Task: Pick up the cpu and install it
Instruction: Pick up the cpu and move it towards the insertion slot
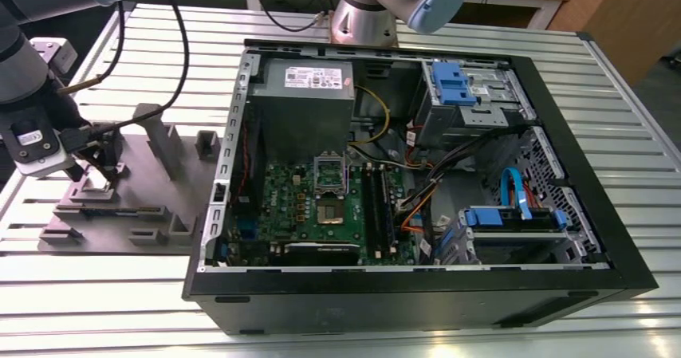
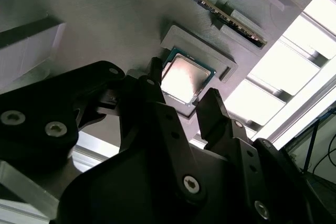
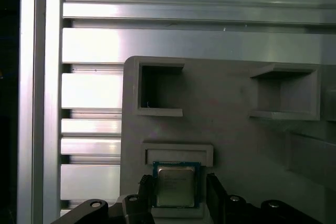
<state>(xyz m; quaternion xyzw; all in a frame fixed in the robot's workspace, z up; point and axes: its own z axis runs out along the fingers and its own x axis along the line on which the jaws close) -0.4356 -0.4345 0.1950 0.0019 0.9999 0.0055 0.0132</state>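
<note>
claw [image 3: 178, 181]: body cut off at edge | cpu [image 3: 176, 187]: too small in exterior view

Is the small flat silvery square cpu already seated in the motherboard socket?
No: in the first wrist view the cpu lies in a recess of the grey holder plate, the open gripper straddling it.

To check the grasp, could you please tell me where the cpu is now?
The cpu lies in a recess of the grey fixture plate, between the fingers of the open claw, at the exterior view's left of the computer case.
</note>
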